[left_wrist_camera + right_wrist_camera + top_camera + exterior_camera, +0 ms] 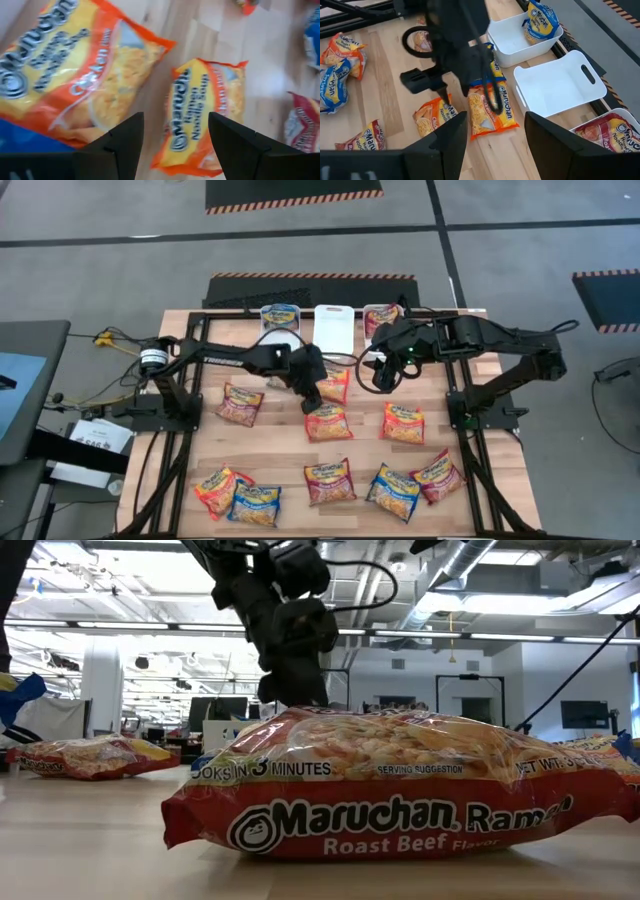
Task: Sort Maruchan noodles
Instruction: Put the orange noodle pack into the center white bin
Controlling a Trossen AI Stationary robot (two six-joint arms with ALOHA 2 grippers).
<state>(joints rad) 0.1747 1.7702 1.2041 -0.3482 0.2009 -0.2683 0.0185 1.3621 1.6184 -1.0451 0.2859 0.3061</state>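
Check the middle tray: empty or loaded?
Empty. The middle tray shows only bare white floor, while both end trays each hold a packet.

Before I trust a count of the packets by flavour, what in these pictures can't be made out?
- Low view: the big crinkly plastic Roast Beef ramen packet hides the table behind it.
- High view: flavour text on the flat ramen packets is too small.
- Right wrist view: the left arm covers part of the orange packet.
- Left wrist view: the blurred orange packet is cut off by the edge.
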